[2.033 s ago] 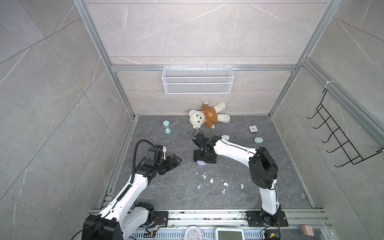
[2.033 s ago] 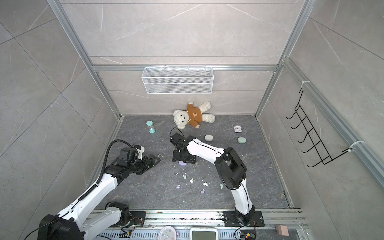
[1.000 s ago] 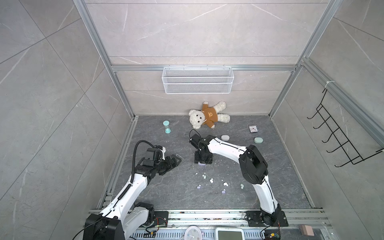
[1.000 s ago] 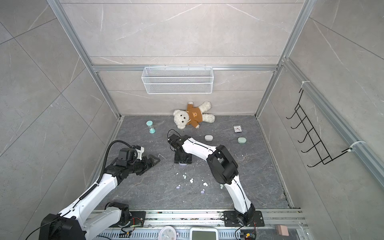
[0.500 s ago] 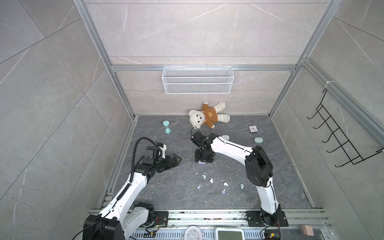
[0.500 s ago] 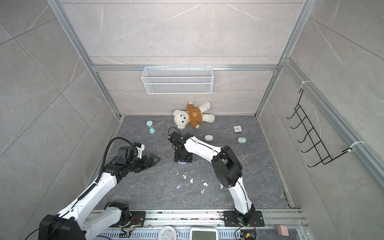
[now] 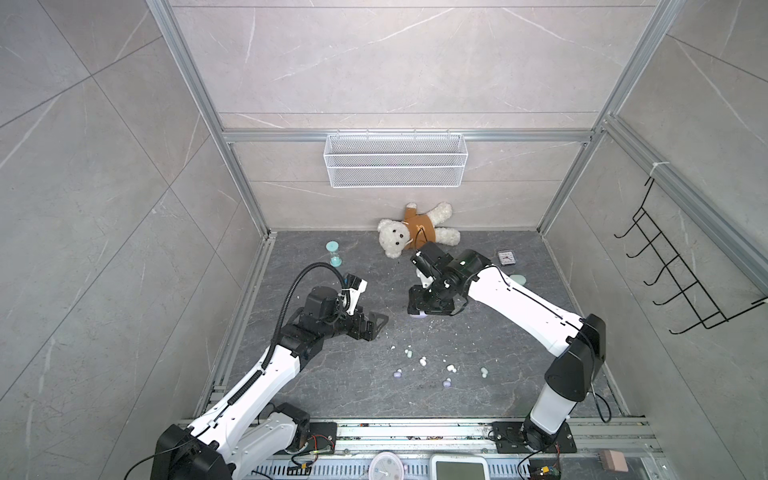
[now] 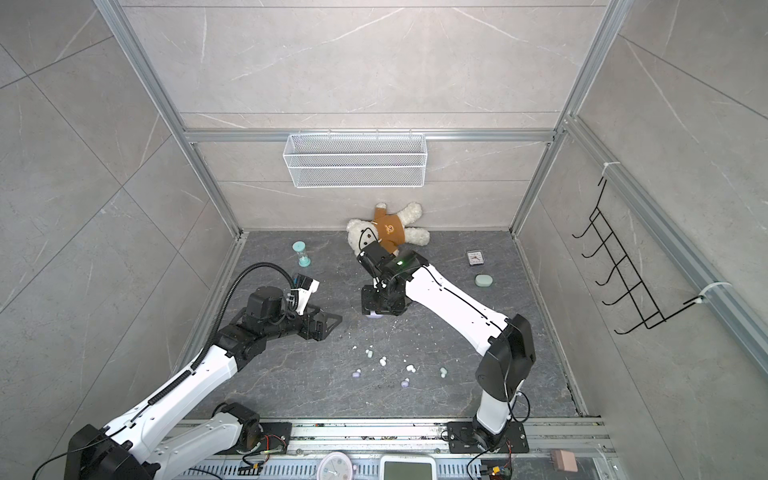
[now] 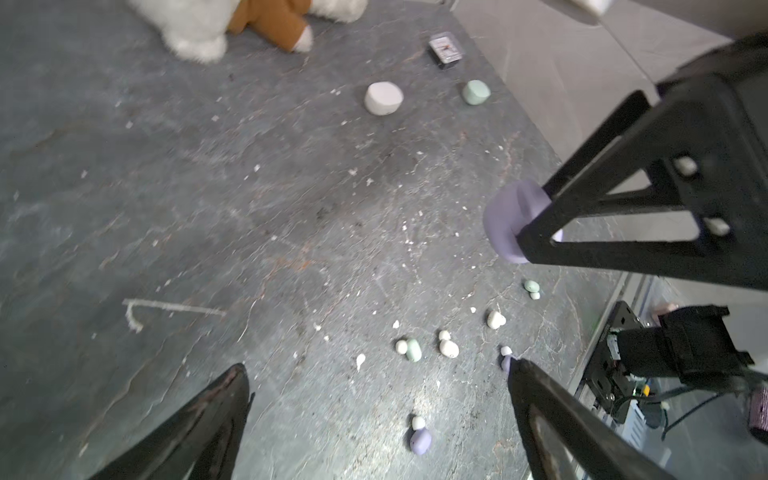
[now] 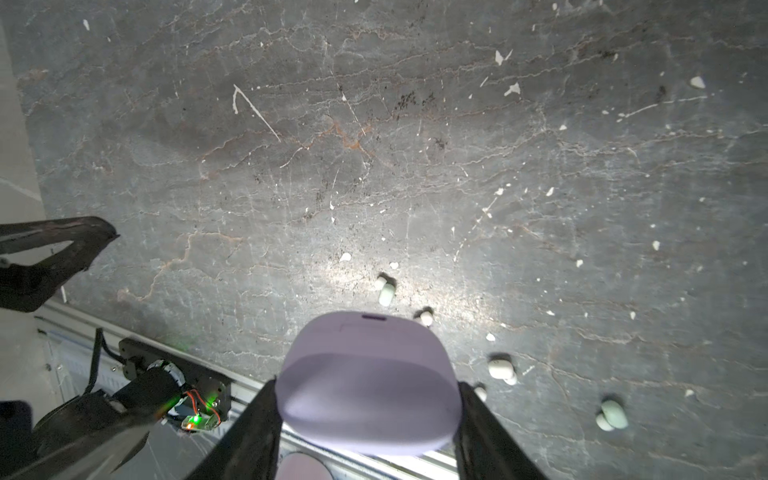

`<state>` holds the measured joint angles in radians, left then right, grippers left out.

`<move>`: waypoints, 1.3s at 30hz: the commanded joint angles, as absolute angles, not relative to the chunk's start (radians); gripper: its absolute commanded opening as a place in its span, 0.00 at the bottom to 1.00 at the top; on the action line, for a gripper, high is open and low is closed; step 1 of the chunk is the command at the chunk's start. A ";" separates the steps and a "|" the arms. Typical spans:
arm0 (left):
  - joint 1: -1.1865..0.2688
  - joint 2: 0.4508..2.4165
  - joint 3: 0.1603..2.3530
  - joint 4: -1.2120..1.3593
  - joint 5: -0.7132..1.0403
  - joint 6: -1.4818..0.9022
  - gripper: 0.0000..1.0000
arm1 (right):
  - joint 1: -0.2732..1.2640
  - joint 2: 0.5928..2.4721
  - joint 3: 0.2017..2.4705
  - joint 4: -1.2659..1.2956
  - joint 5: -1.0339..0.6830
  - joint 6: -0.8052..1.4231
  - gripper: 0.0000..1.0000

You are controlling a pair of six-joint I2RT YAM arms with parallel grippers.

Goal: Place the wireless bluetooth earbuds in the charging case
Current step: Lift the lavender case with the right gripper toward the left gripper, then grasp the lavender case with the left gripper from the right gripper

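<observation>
Right gripper (image 7: 430, 307) clamped on lilac case (image 10: 368, 374), fingers (image 10: 249, 428) on its two sides. Probably to leave its top free and steady it for other gripper. Case looks shut, seam unbroken. Whether it touches floor (image 7: 332, 374), can't tell.

Left gripper (image 9: 376, 368) spread wide, empty, well above floor, pointed toward buds (image 7: 423, 361). Looks readied for pick or for opening case.

Six buds loose on floor, scattered front-centre, none in any case. One lilac bud (image 9: 420, 440) lies near left fingers.

White case (image 9: 383, 97) and mint case (image 9: 476, 92) well back, untouched.
</observation>
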<state>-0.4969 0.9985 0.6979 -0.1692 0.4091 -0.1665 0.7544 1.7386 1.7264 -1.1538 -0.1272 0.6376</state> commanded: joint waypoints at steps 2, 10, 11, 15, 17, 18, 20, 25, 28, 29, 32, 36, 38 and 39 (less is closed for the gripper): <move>-0.577 0.997 0.692 0.002 0.503 -0.013 1.00 | 0.729 1.669 1.765 -1.271 -0.214 0.565 0.50; -0.643 1.029 0.658 0.189 0.623 0.062 0.99 | 0.698 1.639 1.852 -1.377 -0.316 0.487 0.49; -0.646 1.031 0.655 0.214 0.633 0.062 0.99 | 0.693 1.639 1.864 -1.387 -0.334 0.478 0.49; -0.655 1.060 0.683 0.252 0.679 0.092 0.99 | 0.683 1.649 1.915 -1.438 -0.372 0.450 0.49; -0.660 1.077 0.703 0.263 0.700 0.110 0.98 | 0.681 1.653 1.946 -1.458 -0.379 0.445 0.49; -0.661 1.086 0.711 0.274 0.710 0.113 0.98 | 0.682 1.657 1.960 -1.464 -0.386 0.445 0.49; -0.663 1.107 0.726 0.291 0.724 0.118 0.98 | 0.682 1.662 1.976 -1.468 -0.400 0.446 0.49; -0.676 1.147 0.744 0.346 0.733 0.144 0.96 | 0.680 1.668 1.978 -1.455 -0.437 0.456 0.48; -0.684 1.161 0.751 0.388 0.732 0.147 0.95 | 0.681 1.666 1.962 -1.441 -0.453 0.461 0.48; -0.691 1.167 0.758 0.387 0.734 0.155 0.94 | 0.682 1.667 1.962 -1.438 -0.454 0.464 0.48; -0.717 1.183 0.781 0.366 0.740 0.189 0.91 | 0.681 1.666 1.963 -1.434 -0.455 0.466 0.48; -0.746 1.205 0.796 0.367 0.740 0.199 0.86 | 0.682 1.667 1.959 -1.433 -0.459 0.466 0.48; -0.758 1.213 0.799 0.384 0.736 0.197 0.85 | 0.682 1.666 1.947 -1.428 -0.459 0.466 0.48; -0.762 1.216 0.800 0.391 0.733 0.196 0.84 | 0.682 1.666 1.942 -1.426 -0.459 0.466 0.48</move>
